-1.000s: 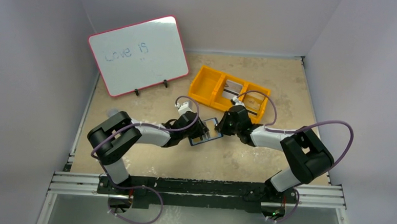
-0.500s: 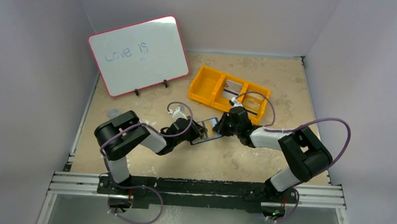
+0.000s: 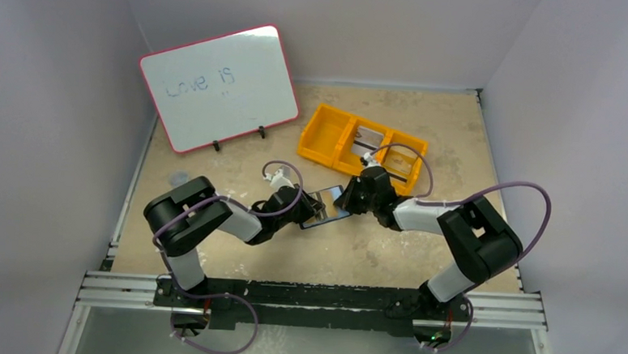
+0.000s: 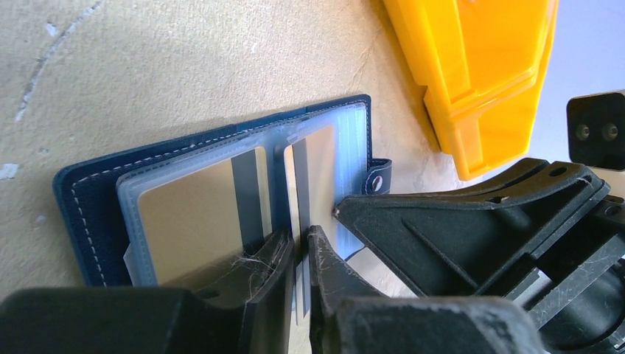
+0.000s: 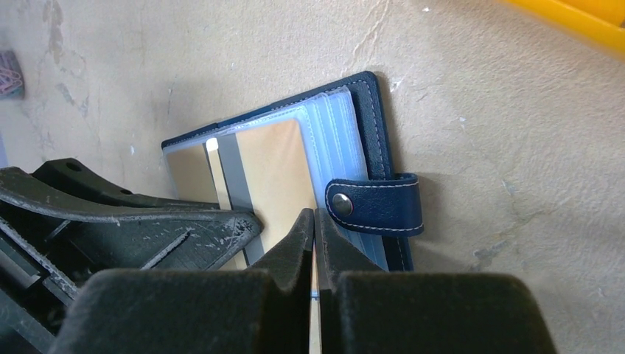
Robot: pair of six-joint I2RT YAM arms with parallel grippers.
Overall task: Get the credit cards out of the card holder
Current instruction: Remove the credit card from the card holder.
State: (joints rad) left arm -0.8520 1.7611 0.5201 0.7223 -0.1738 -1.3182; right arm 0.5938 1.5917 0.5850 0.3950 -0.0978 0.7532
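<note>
From above, both the left end effector (image 3: 304,210) and the right end effector (image 3: 347,201) cover parts of the card holder (image 3: 326,207), and what lies in the orange tray (image 3: 307,144) is too small to tell. In the left wrist view the holder's near edge is behind the fingers (image 4: 269,276); they pinch a thin edge, but of what is unclear. The tray runs off the top edge.

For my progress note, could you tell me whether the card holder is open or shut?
Open: the holder lies spread flat, clear pockets and striped cards facing up.
</note>
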